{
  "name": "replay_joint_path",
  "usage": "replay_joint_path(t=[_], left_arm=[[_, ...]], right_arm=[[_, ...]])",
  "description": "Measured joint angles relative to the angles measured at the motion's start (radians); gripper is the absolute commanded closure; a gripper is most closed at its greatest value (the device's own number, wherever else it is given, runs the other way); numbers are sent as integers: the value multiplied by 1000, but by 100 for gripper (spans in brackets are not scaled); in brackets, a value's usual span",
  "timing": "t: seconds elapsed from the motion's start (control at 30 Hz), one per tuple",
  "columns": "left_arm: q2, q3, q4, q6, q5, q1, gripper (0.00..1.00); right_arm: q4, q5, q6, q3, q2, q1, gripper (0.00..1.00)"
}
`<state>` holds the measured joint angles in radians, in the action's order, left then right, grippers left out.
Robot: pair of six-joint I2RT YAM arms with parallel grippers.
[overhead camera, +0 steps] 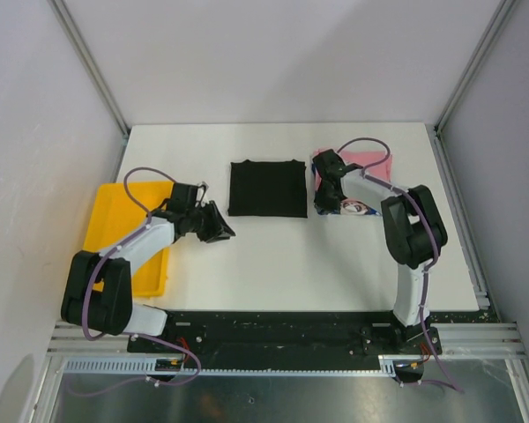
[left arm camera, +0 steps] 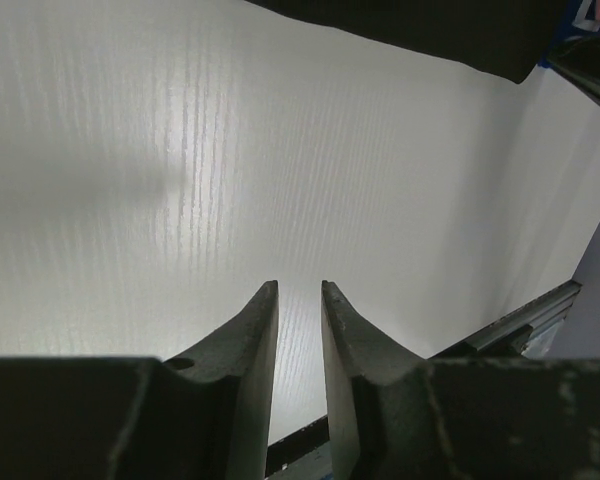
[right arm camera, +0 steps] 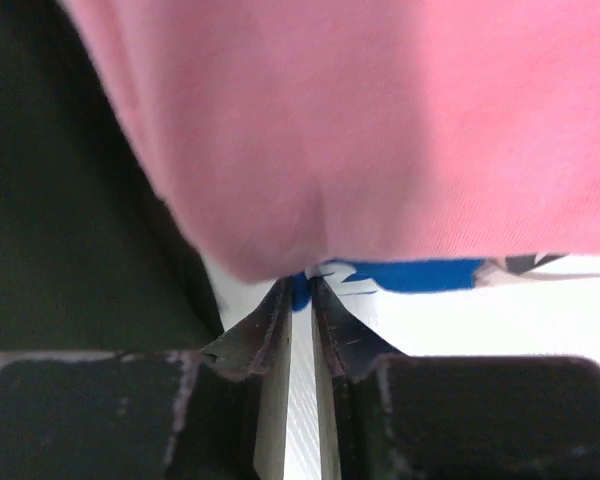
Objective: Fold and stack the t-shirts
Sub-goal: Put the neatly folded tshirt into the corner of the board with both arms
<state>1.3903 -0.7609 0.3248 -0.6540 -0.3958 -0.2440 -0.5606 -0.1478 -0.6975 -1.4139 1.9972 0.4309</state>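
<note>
Shirts: we see black cloth t-shirt (overhead camera: pixel 266 188) folded square mid-frame, pink cloth t-shirt (overhead camera: pixel 375 165) touching blue-and-white cloth t-shirt (overhead camera: pixel 357 210) upper right. Left gripper (left arm camera: pixel 300 287) slightly parted, empty; right gripper (right arm camera: pixel 298 285) at pink edge, grip unclear.
</note>
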Motion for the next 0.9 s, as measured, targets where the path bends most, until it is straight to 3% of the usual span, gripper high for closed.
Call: replay_joint_path(t=[0.1,0.2,0.37,0.6,0.9], left_arm=[[0,0,0,1,0,13,70],[3,-6,3,4,0,32,68],[52,-65,2,8,-1,51,67],[117,-125,-1,8,-2,63,67],[127,-132,0,8,-2,78,67]], right_arm=[[-10,23,20,12,-35,9,59],[10,67,70,9,-92,13,52],[60,167,138,-118,-79,-15,50],[108,287,155,-423,169,-106,50],[41,335,149,-597,368,-153,49]])
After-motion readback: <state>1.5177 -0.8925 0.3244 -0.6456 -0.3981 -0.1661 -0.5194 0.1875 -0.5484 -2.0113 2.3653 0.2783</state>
